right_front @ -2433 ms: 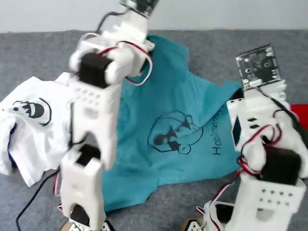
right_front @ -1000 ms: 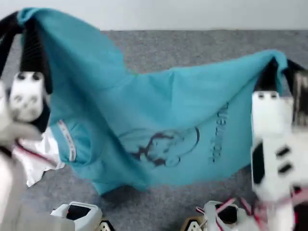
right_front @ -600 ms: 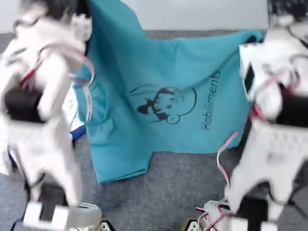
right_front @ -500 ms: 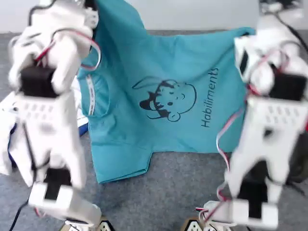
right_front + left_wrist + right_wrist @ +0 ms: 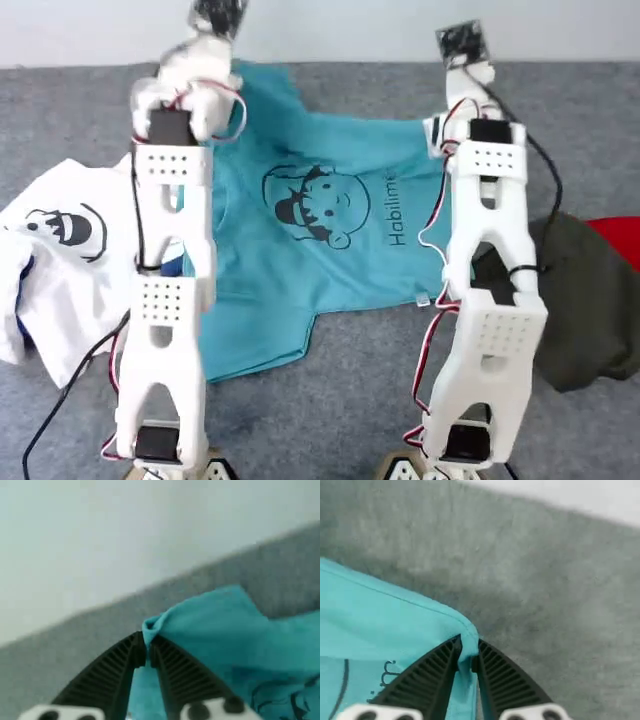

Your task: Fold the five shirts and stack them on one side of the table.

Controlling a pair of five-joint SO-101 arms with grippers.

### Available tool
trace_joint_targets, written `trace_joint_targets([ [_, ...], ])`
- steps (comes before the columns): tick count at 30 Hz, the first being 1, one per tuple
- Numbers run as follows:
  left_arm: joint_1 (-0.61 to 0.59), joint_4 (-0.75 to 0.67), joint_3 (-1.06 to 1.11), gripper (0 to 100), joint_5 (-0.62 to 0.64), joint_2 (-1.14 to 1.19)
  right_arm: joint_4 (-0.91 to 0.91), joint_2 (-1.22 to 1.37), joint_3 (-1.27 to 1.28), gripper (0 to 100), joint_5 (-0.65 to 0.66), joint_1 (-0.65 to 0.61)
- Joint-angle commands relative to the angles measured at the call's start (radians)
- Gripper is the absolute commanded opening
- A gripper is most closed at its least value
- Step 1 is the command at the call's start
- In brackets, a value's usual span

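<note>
The left pincer (image 5: 146, 642) is clenching a bunched corner of the teal shirt (image 5: 330, 260), its two black fingers pressed together on the cloth. The right pincer (image 5: 467, 646) is gripping the shirt's other far corner in the same way, the folded edge passing between its tips. Between the two pincers the shirt's far edge is dropping to a bend near the left one, then running on to the right one, and from there the cloth is sloping down onto the grey worktop (image 5: 370, 400), print upward, back toward the arm bases.

Beyond both pincers a strip of bare worktop is stretching to the pale wall (image 5: 100, 540). Behind the pincers, past the shirt's near hem, more open grey surface is lying between the two arm bases.

Outward of the left pincer, a white shirt (image 5: 70, 250) is lying crumpled, its edge touching the teal one. Outward of the right pincer and well back from it, a dark olive garment (image 5: 580, 300) is lying heaped, with something red (image 5: 620, 235), possibly more cloth, just beyond it at the edge.

The left arm (image 5: 170, 250) and right arm (image 5: 485, 260) are both reaching fully forward, side by side, stretched low over the shirt.
</note>
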Motion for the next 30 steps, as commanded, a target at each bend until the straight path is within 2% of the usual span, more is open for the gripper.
trace_joint_targets([
  [1, -0.008, 0.029, -0.067, 1, -0.008, 0.009, -0.015, 0.001, -0.026, 1.1, -0.005, 0.008],
  [9, -0.009, 0.456, -0.071, 1, 0.005, -0.19, 0.348, -0.127, -0.026, 1.1, -0.003, 0.008],
  [12, -0.04, 0.456, -0.013, 1, 0.104, -0.295, 0.506, -0.205, -0.026, 1.1, 0.021, 0.002],
  [14, -0.044, 0.457, 0.058, 1, 0.12, -0.365, 0.602, -0.255, -0.026, 1.1, 0.044, 0.001],
  [17, -0.032, 0.457, 0.3, 1, 0.123, -0.502, 0.719, -0.314, -0.026, 1.1, 0.086, 0.008],
  [21, 0.003, 0.454, 0.74, 1, 0.12, -0.71, 0.8, -0.329, -0.018, 1.1, 0.106, 0.03],
  [25, 0.006, 0.443, 1.141, 1, 0.098, -0.884, 0.806, -0.305, 0.023, 1.1, 0.107, 0.05],
  [30, -0.034, 0.356, 1.466, 1, 0.097, -1.063, 0.799, -0.257, 0.106, 1.1, 0.107, 0.051],
])
